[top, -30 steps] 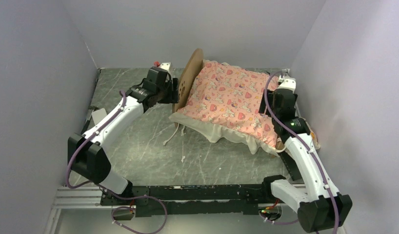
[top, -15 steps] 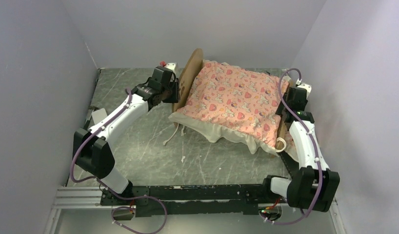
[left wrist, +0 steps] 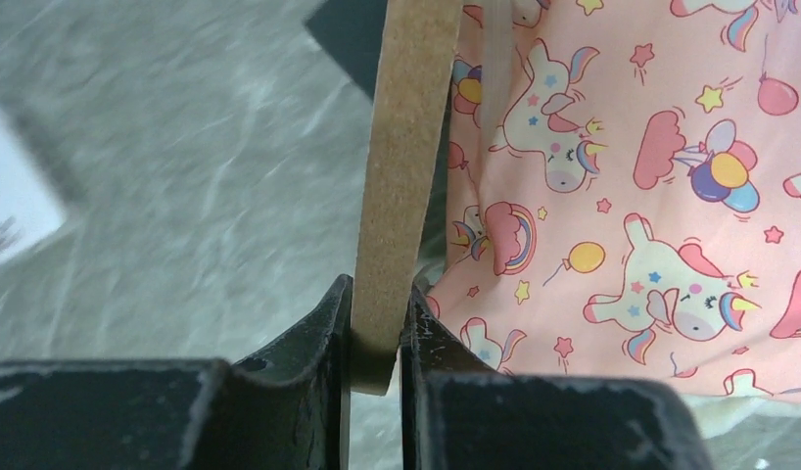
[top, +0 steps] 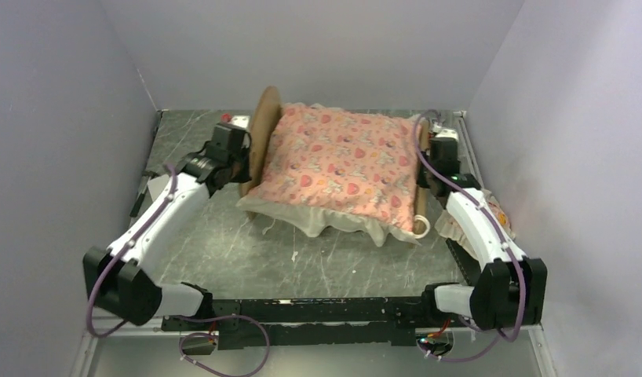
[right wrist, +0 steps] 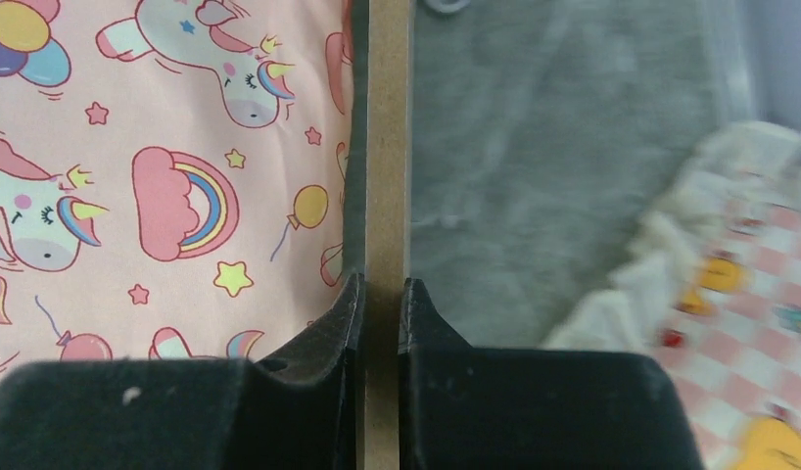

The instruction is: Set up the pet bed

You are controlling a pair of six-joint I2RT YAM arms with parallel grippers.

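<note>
Headboard [left wrist: 406, 147] of the pet bed [top: 264, 129] is sitting between the fingers of the left gripper [left wrist: 375, 318], which is clamping the thin wooden edge, one finger on each face. The right gripper [right wrist: 382, 308] is pinching the footboard [right wrist: 387, 147] in the same way. The bed is lying across the far middle of the grey-green table [top: 224, 243], between the two arms; whether its feet are touching the table I cannot tell. A pink unicorn-print mattress [top: 333, 157] is resting in the frame, its cream ruffle hanging over the near side. A small frilled pillow [right wrist: 739, 323] is lying at the right, beside the right arm, apart from the bed.
</note>
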